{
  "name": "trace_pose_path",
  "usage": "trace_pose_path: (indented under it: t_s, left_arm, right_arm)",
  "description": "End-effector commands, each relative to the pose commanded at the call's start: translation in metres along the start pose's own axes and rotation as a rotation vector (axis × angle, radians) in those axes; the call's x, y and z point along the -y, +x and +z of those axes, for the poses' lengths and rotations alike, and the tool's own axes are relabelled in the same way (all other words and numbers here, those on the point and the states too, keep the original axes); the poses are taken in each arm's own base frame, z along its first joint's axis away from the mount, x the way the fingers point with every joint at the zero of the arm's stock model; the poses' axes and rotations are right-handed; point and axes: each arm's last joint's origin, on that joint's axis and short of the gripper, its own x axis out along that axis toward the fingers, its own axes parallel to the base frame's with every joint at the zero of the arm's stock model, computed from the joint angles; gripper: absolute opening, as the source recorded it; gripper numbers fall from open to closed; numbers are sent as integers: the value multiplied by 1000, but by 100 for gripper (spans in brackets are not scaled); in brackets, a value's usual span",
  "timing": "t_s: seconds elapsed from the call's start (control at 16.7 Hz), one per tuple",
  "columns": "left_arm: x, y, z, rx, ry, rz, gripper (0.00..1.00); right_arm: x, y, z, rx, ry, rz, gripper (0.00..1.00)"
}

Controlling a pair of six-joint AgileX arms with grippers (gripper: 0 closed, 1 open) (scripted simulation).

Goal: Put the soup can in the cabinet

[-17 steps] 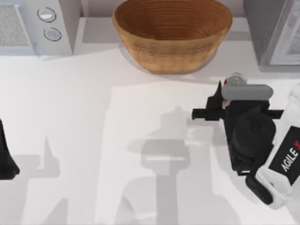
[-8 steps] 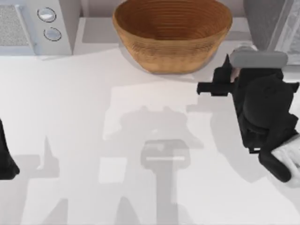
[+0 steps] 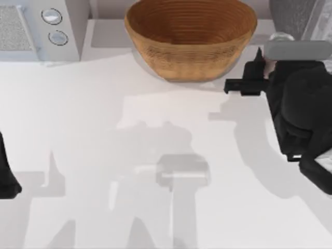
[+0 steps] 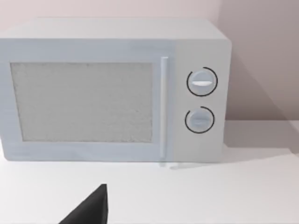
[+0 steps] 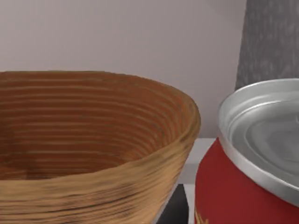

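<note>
White tabletop (image 3: 104, 129) runs back to a pale wall, with a microwave (image 4: 112, 88) at the far left, a woven bowl (image 3: 190, 36) at the far middle and the grey cabinet (image 3: 290, 13) at the far right. Right arm (image 3: 303, 114) reaches toward that cabinet; its gripper (image 3: 275, 62) is closed on the red can. The can (image 5: 247, 172) is held close under the right wrist camera, upright, just beside the bowl and before the cabinet. It looks rigid and moderately heavy, with smooth, likely slippery sides: best gripped across its red mid-body, below the silver lid (image 5: 266, 130). Left gripper (image 3: 6, 176) is parked at the table's left edge.
</note>
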Motion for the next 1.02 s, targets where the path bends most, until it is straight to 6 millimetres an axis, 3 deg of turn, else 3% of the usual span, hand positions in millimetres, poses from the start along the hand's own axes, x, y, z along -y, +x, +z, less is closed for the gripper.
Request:
trace_pose_path:
  t_s: [0.24, 0.48, 0.78, 1.02]
  left_arm:
    - [0, 0, 0, 0, 0, 0, 100]
    - [0, 0, 0, 0, 0, 0, 100]
    - [0, 0, 0, 0, 0, 0, 100]
    - [0, 0, 0, 0, 0, 0, 100]
  right_arm:
    - [1, 0, -2, -4, 0, -2, 0]
    - [14, -6, 20, 40, 30, 3, 0]
    - [59, -37, 48, 71, 36, 2, 0]
    - [101, -77, 54, 78, 27, 3, 0]
